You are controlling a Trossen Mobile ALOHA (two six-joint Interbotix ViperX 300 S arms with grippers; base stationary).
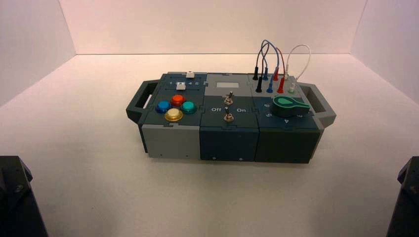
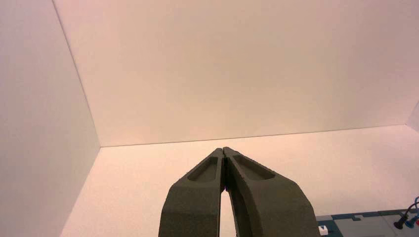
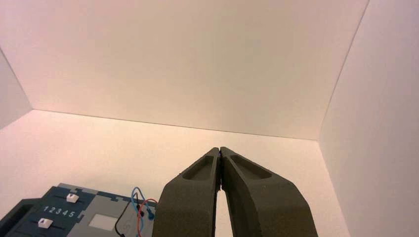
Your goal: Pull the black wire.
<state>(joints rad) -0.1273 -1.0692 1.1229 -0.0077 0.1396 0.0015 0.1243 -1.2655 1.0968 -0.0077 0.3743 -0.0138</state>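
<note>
Parking the left claw point(image 2: 223, 149) clenched and empty off the box's point(image 1: 170, 140) near left, probably leaving the panel free. Reading "1 2 3 4 5" between white sliders point(image 3: 45, 223) at back left. Seeing the black wire point(image 3: 123, 213) arching at back right, apparently because both black plugs point(image 1: 259, 87) are sitting in sockets. Holding the right claw point(image 3: 220, 149) clenched, empty, near right, awaiting the reach.

The high view looks down from above and behind the arms, taking in the whole box point(image 1: 228, 118) and the back wall point(image 1: 212, 27). The left wrist view looks from the left arm toward that wall, catching only a strip of the box. The right wrist view faces the wall too, showing more of the box. All three share the sliders point(image 3: 58, 211) and black wire point(image 1: 263, 59).
</note>
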